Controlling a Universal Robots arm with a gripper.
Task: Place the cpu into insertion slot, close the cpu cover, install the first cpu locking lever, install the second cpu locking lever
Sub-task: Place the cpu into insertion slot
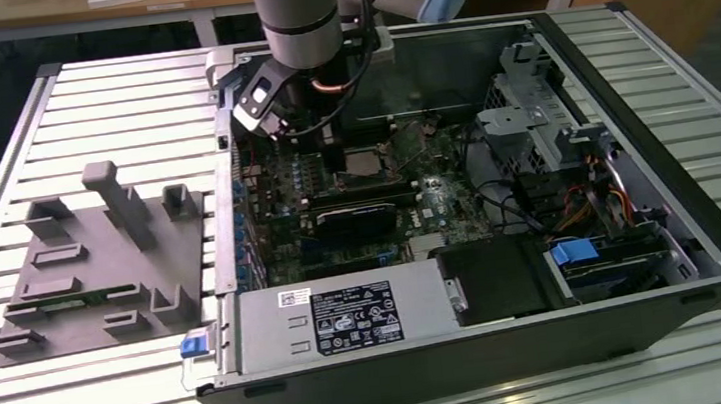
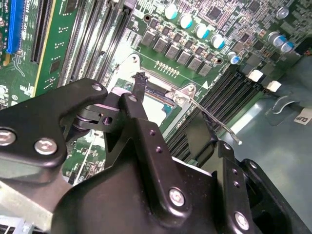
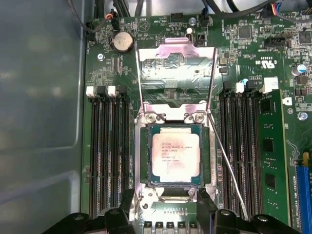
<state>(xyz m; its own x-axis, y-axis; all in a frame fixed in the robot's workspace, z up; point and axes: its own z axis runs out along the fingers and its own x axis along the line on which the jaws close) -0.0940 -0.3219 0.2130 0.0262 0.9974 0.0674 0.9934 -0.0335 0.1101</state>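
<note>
The cpu (image 3: 175, 156), a silvery square chip, lies seated in the insertion slot (image 3: 143, 158), the black-framed socket on the green board. It also shows in the exterior view as the cpu (image 1: 363, 158). The cpu cover (image 3: 176, 50) stands flipped open beyond the socket. A thin wire locking lever (image 3: 228, 168) is raised and angled off one side of the socket. My gripper (image 3: 165, 199) hangs just above the socket's near edge, open, with nothing between its black fingers (image 2: 141, 83). From outside, the gripper (image 1: 332, 153) reaches down into the computer case.
Long black memory slots (image 3: 107, 146) flank the socket on both sides. A coin battery (image 3: 122, 41) sits beside the cover. A black heatsink block (image 1: 355, 221), a power supply (image 1: 346, 319) and drive cages (image 1: 554, 131) crowd the case. A grey fixture (image 1: 98, 260) stands on the slatted table.
</note>
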